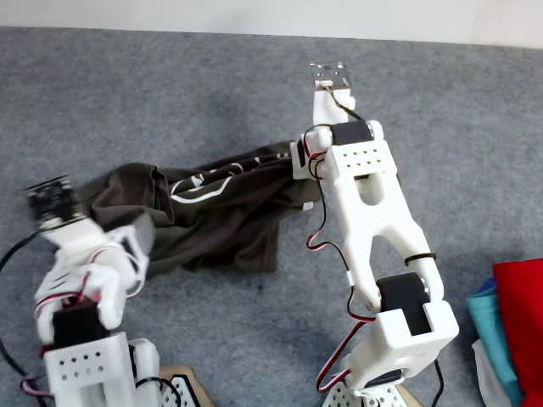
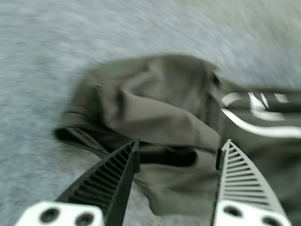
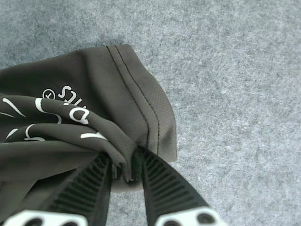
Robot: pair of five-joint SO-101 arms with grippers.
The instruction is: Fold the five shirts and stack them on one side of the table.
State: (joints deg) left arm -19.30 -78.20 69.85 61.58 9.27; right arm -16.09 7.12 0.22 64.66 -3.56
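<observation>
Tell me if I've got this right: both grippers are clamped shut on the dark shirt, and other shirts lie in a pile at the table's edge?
Not quite. Only the right gripper is shut on the dark shirt; the left gripper is open, as the left wrist view shows. The pile does lie at the edge of the table.

You are at a robotics test bench, not in a home. The table [image 1: 170, 85] is covered in plain grey felt-like cloth, and the left arm [image 1: 85, 280] and right arm [image 1: 373, 212] are white printed shells with exposed black servo motors and loose red and black wires [image 1: 327, 246] (hobby-kit hardware, uncased). Their bases stand on bare brown boards [image 1: 182, 383], and a pale blank strip [image 1: 254, 15] runs along the far edge.
</observation>
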